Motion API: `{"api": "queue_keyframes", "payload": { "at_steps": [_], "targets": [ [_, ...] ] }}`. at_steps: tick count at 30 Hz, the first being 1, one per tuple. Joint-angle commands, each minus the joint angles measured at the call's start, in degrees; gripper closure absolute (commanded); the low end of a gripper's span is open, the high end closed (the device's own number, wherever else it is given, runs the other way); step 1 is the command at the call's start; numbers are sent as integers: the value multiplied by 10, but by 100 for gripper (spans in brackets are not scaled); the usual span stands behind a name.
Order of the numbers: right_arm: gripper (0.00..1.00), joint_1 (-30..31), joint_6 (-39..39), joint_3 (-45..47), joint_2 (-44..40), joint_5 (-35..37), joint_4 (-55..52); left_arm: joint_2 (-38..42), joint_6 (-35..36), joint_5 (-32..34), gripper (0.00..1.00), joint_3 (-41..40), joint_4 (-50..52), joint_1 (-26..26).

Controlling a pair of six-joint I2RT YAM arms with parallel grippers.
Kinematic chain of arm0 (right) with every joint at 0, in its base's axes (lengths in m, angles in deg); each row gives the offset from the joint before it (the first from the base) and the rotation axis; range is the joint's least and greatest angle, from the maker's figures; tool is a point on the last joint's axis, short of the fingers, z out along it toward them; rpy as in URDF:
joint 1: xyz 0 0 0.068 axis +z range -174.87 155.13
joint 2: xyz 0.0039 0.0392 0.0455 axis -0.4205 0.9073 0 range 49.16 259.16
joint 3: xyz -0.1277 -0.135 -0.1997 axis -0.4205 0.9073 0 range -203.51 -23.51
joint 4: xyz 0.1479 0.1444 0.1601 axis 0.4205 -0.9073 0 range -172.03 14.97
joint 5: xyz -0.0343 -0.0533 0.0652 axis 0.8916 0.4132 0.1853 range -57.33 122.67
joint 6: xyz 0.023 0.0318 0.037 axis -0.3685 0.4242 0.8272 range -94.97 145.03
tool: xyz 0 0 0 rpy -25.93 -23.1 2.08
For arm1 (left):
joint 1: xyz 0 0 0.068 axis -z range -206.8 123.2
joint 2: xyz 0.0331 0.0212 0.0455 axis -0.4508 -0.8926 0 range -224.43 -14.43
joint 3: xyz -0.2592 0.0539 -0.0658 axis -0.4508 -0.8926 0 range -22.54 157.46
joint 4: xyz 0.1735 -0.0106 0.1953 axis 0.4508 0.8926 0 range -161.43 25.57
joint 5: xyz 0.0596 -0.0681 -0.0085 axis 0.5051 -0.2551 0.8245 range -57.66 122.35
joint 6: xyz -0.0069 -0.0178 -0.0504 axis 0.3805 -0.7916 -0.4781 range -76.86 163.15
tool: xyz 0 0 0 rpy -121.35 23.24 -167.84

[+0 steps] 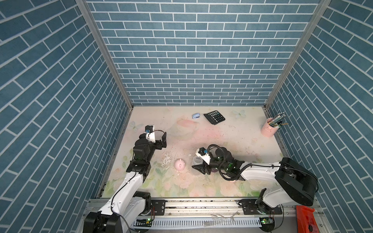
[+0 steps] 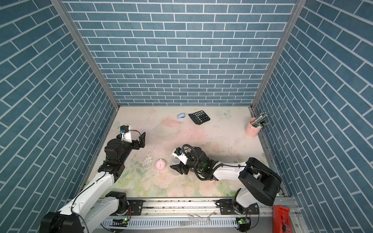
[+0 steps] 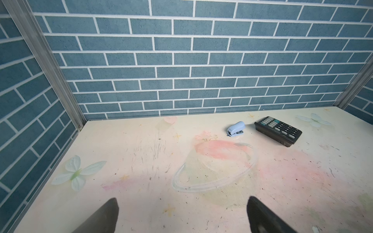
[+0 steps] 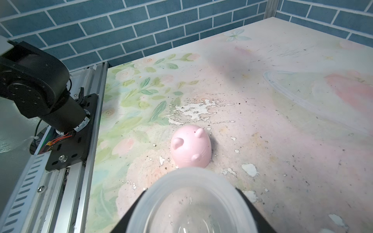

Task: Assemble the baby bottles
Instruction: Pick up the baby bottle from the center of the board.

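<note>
Between the right gripper (image 4: pixel 190 191) fingers sits the bottle (image 4: pixel 191 207), with the jaws closed against its wall on both sides. Straight ahead of the fingertips, just beyond the bottle, the cap (image 4: pixel 190 149) rests dome-up. The left gripper (image 3: pixel 182 199) hangs wide open and empty, well apart, so the right arm is nearer. Bottle axis: judged upright.

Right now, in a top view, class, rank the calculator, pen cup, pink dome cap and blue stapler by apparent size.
Largest: calculator and pen cup, too alike to rank.
Next: pink dome cap.
Smallest: blue stapler.
</note>
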Motion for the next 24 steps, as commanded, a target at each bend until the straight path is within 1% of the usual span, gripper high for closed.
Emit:
{"api": "queue_keyframes", "payload": {
  "at_steps": [1, 4, 6, 8, 10, 12, 14, 16, 19, 21, 24],
  "targets": [
    [41, 2, 19, -17, -54, 23, -27, 4, -10, -28, 0, 1, -2, 3],
    [42, -2, 35, -50, -102, 55, -119, 3, -19, -87, 0, 21, 9, 3],
    [43, -12, 43, -75, -134, 73, -176, -2, -24, -154, 0, 42, 17, 3],
    [43, -39, 66, -97, -163, 53, -221, -10, -32, -227, 1, 62, 9, 3],
    [43, -71, 87, -130, -180, 29, -272, -20, -37, -308, 0, 71, -29, 8],
    [44, -94, 89, -161, -196, 25, -325, -24, -32, -371, 0, 78, -60, 22],
    [44, -111, 88, -191, -204, 25, -360, -26, -16, -407, 0, 103, -29, 41],
    [44, -124, 90, -216, -205, 18, -385, -31, 14, -432, 0, 136, 39, 61],
    [44, -140, 106, -254, -199, -12, -389, -49, 68, -463, 0, 189, 147, 95],
    [45, -143, 122, -277, -188, -34, -373, -61, 77, -491, 0, 203, 166, 117],
    [45, -144, 146, -297, -174, -64, -335, -77, 67, -537, 0, 205, 152, 141]
  ]
}}
